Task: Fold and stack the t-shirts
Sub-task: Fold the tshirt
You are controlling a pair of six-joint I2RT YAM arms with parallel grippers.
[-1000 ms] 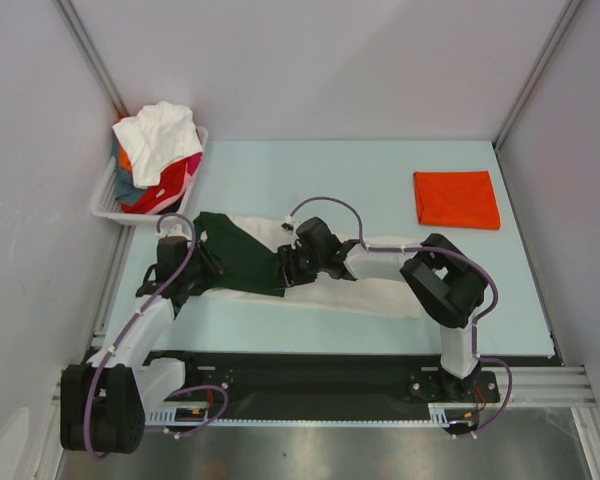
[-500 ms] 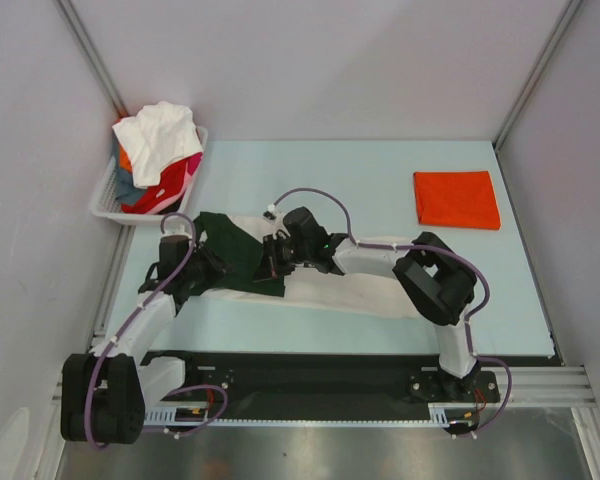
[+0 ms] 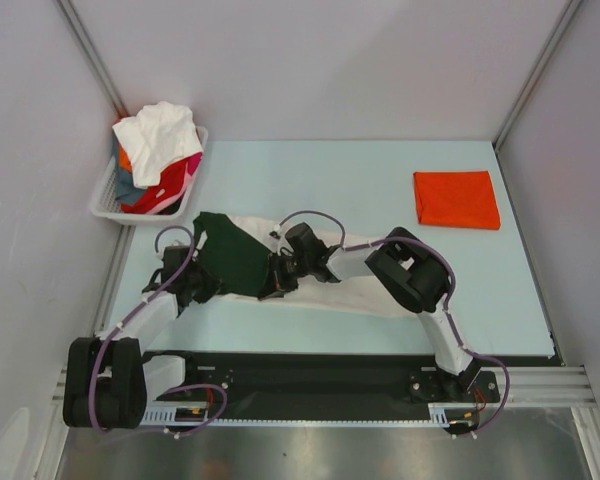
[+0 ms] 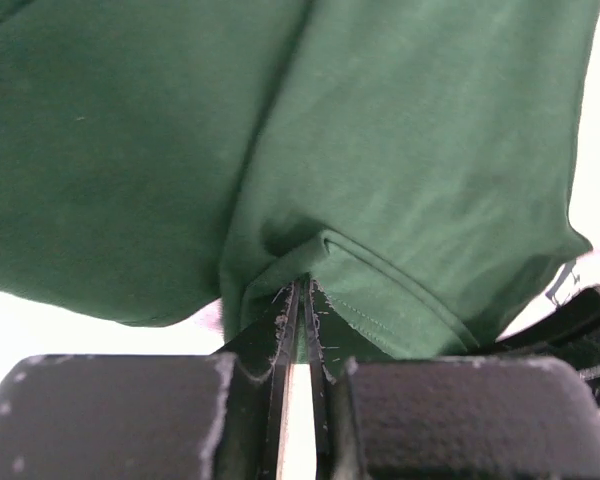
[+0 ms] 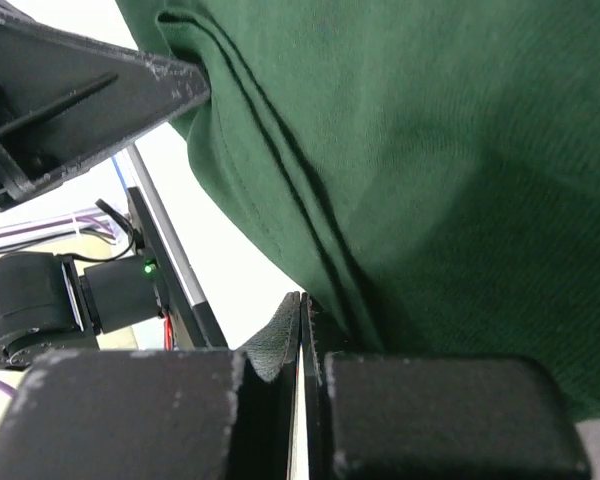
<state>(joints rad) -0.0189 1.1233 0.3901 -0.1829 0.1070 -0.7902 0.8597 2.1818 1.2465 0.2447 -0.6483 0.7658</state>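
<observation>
A cream t-shirt with dark green shoulders [image 3: 232, 256] lies across the middle-left of the table, its cream body [image 3: 355, 292] stretching right under the right arm. My left gripper [image 3: 208, 286] is shut on a fold of the green cloth [image 4: 400, 180]; the pinch shows in the left wrist view [image 4: 305, 287]. My right gripper [image 3: 273, 287] is shut at the green hem [image 5: 280, 190], its tips [image 5: 302, 300] against the cloth edge. A folded orange-red t-shirt [image 3: 457, 198] lies flat at the back right. More t-shirts, white, red and pink [image 3: 160, 140], are heaped in the basket.
The white slotted basket [image 3: 105, 200] stands at the back left against the wall. The left arm's finger [image 5: 80, 95] shows in the right wrist view, close to the right gripper. Walls enclose the table on three sides.
My right gripper has moved left and nearer. My left gripper has shifted slightly nearer. The two grippers are now closer together.
</observation>
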